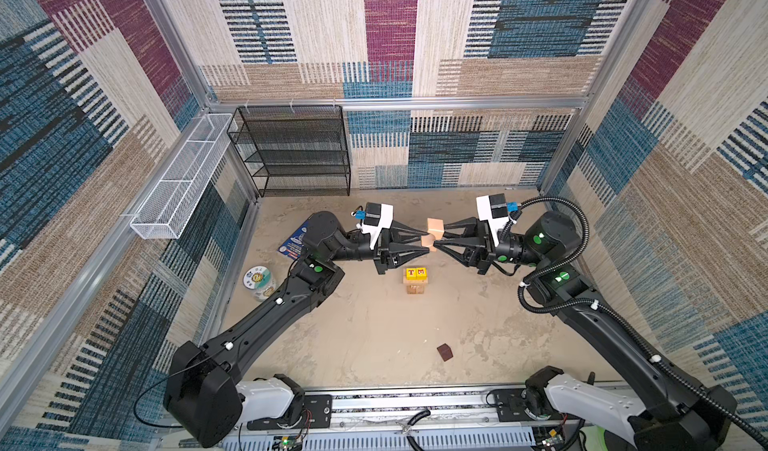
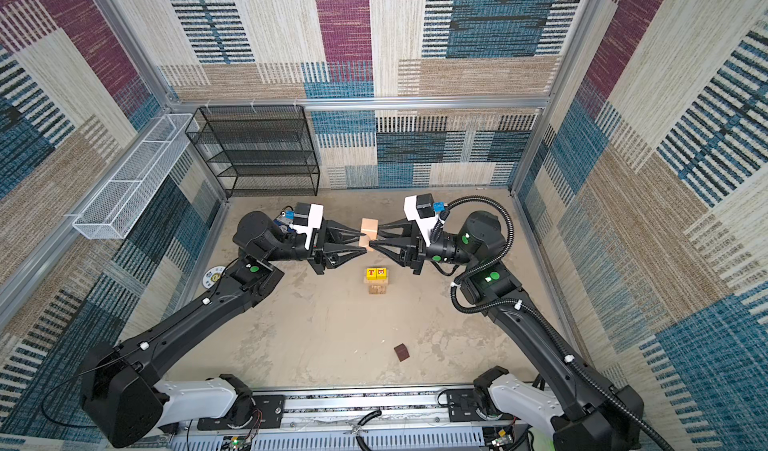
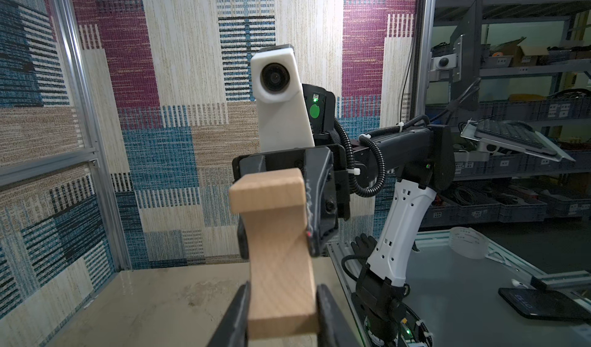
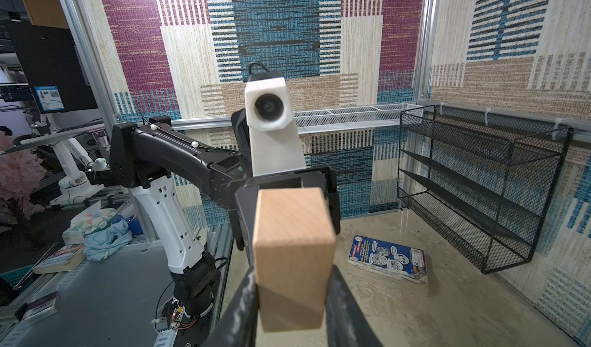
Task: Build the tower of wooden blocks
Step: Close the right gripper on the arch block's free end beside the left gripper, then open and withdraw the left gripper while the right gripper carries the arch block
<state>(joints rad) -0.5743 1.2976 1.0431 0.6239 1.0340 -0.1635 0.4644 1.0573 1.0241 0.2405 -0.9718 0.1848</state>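
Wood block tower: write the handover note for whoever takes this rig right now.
Left gripper: shut on one end of the pale arch, held in the air.
Right gripper: shut on the arch's other end.
Done: tower of pale bars topped by two yellow cubes, near the grippers.
Loose on the table: dark brown cube, apart from the tower.
Left: arch and dark brown cube not yet stacked.

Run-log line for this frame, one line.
arch block: mid-air | left gripper: shut on it | right gripper: shut on it | tower: two yellow cubes on pale bars | dark brown cube: loose on table
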